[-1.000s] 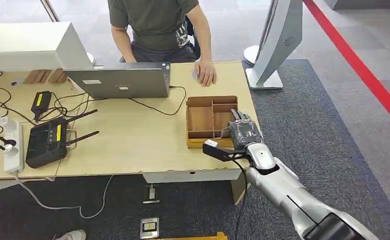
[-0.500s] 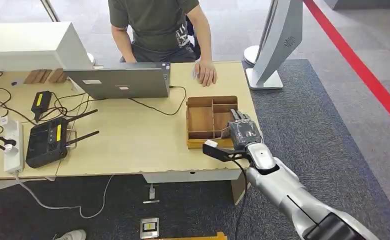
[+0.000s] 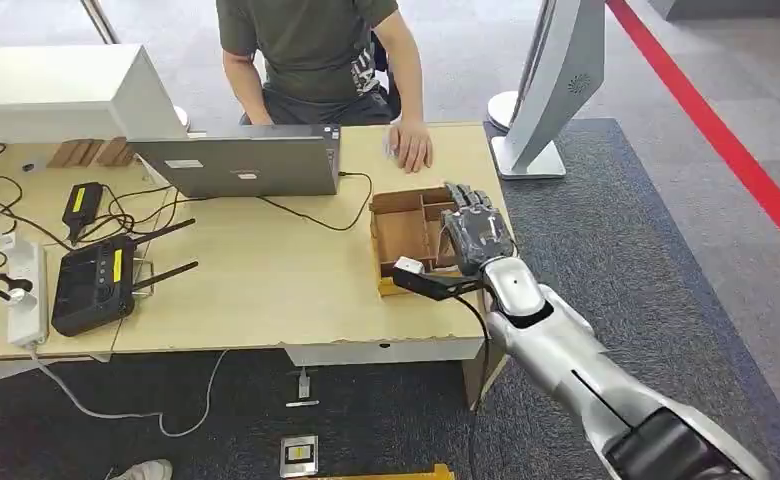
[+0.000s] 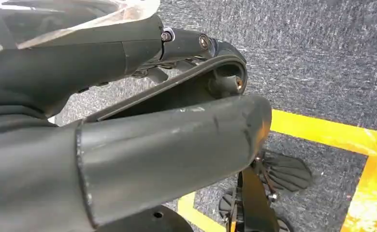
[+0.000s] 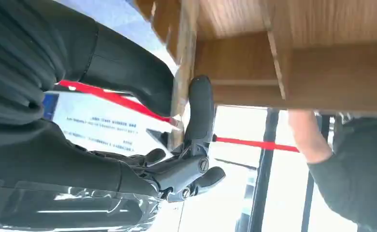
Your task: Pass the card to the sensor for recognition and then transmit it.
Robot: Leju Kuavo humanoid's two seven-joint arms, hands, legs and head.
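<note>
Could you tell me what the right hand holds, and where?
The right hand seems to pinch the brown wooden divided box by its side wall.

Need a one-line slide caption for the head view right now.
Right hand reaches into the wooden divided tray on the table, a person seated opposite.

Light wood table (image 3: 266,290) on dark grey carpet (image 3: 606,250) (red floor stripe (image 3: 726,140))

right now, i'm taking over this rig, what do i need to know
Left hand: hangs over the floor, holds nothing.
Right hand: at the wooden tray, fingers either side of a tray wall; I cannot tell if it has a card.
Done: reach to the tray.
Left: take the card out, show it to the sensor, pass it on, likely to the person opposite.
</note>
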